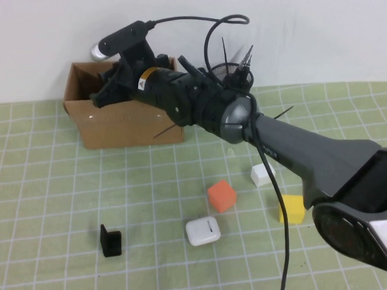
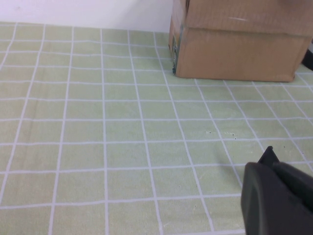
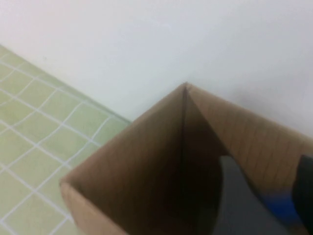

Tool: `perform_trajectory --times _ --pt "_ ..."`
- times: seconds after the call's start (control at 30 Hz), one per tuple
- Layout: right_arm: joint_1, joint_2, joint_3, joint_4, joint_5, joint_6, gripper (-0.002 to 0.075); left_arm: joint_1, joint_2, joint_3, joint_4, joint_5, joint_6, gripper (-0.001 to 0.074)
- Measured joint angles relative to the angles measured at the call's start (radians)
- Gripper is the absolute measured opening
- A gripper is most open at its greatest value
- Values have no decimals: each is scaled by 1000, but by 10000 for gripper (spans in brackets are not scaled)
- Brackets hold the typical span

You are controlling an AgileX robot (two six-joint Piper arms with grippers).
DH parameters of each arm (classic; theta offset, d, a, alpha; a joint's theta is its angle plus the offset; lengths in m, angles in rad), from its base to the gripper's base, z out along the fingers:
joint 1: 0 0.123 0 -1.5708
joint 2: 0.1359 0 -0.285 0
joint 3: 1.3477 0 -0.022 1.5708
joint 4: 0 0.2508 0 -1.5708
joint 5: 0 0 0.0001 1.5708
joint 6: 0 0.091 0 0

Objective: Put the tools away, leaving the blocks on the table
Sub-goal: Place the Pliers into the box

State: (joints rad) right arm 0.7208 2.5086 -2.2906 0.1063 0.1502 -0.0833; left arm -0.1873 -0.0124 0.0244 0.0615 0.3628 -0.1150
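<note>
**Near row.** The left tool sits past the near left corner of the surface (image 1: 48, 209) and does not show itself. It is clenched, with nothing visible in it. A small black L-shaped bracket (image 1: 111, 240) and a white earbud case (image 1: 204, 231) stand well apart from each other on the green grid.

**Middle row.** The yellow block (image 1: 291, 209), orange block (image 1: 221, 195) and white block (image 1: 262, 174) lie near one another, partly under the right arm. None of them is touched. We judge them light, rigid and square-faced, so they are easy to knock aside, and they should be left where they are.

**Far row.** The cardboard box (image 1: 125, 125) stands open at the back of the surface. The right tool (image 1: 110, 84) hangs over its mouth. It is partly open. We cannot tell whether it is still opening.

**Inside the box.** In the right wrist view a blue patch low in the box reads as the handle of the pliers (image 3: 274, 208), so at least that tool is in the box. We see no screwdriver on the surface.

**Handling.** We judge the pliers to be stiff, dense for their size and hinged, so they are liable to swing if taken by one handle. The soft blue sleeves should resist slipping. The best hold is across both handles, close to the pivot.
</note>
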Motion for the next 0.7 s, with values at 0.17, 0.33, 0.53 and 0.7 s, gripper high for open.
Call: perform_trajectory --times 0.17,0.33,0.53,0.7 --pt "0 -46 0 -8 108 -2 242 0 0 0 0 0 0 -4" --pt "0 -165 0 -20 336 23 131 0 0 0 0 0 0 -4" --pt "0 -360 -1 -69 634 27 4 0 0 0 0 0 0 -4" --pt "0 -466 -3 -97 851 39 -7 0 0 0 0 0 0 -4"
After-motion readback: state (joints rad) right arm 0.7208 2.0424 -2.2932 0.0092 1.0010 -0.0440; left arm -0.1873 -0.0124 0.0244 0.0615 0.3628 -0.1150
